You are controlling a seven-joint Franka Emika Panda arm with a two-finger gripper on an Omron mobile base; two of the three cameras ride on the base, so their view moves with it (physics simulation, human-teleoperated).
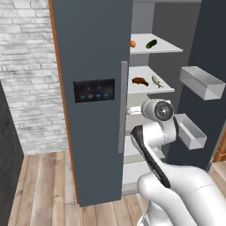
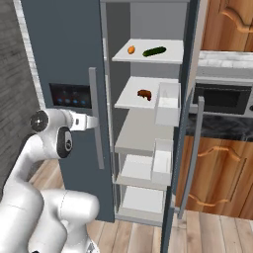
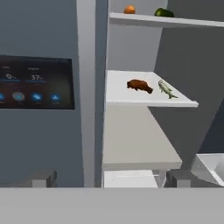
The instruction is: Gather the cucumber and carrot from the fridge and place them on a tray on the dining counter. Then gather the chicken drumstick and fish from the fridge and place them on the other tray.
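green cucumber (image 3: 163,12) shelved well above the open claw (image 3: 109,178).

Counting inside the open fridge: one carrot (image 1: 133,43) and one cucumber (image 1: 151,43) share the top shelf (image 1: 170,47). One chicken drumstick (image 1: 140,81) and one fish (image 1: 157,81) sit on the second shelf (image 1: 164,89). That makes four food items. Two door bins (image 1: 201,82) hang on the open door.
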